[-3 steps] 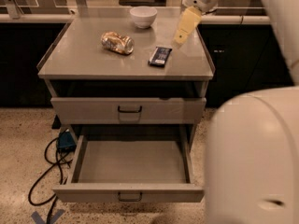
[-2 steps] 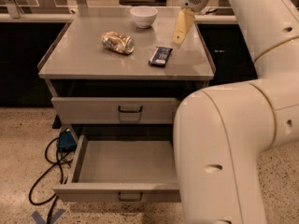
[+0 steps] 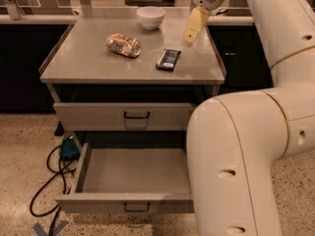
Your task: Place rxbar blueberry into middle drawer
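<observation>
The rxbar blueberry [image 3: 168, 59], a dark-blue flat bar with a paler label, lies on the grey cabinet top [image 3: 88, 63], right of centre. My gripper [image 3: 192, 31] hangs pointing down well above the top's back right part, a little right of and behind the bar, and holds nothing. The middle drawer [image 3: 129, 203] is pulled out below, showing a plain empty tray and a small black handle. My arm's large white link [image 3: 236, 161] covers the drawer's right end.
A crushed gold-brown can [image 3: 123, 44] lies on the top, left of the bar. A white bowl [image 3: 150, 16] stands at the back. A shut drawer front [image 3: 123, 116] sits above the open one. Black cables and a blue box [image 3: 69, 149] lie on the floor at left.
My arm's big white link has swung left across the view and now covers the right ends of the drawers. The gripper has stayed almost still above the top. The bar has not moved.
</observation>
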Action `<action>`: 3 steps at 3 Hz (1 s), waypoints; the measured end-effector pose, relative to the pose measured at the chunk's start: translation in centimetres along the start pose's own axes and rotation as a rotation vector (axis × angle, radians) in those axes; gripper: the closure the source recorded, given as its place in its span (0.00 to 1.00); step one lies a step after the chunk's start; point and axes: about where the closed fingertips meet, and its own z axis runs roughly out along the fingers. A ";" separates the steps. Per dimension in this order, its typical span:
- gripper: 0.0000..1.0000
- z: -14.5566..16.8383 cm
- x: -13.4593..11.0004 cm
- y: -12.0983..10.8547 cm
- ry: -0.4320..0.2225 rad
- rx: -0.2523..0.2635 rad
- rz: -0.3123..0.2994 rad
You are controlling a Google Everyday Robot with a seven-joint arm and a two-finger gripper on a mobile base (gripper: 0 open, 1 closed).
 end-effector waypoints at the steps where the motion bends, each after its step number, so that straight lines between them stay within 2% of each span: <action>1: 0.00 1.9 2.1 -0.4 -0.072 -0.028 0.060; 3: 0.00 7.6 7.3 -0.1 -0.125 -0.111 0.216</action>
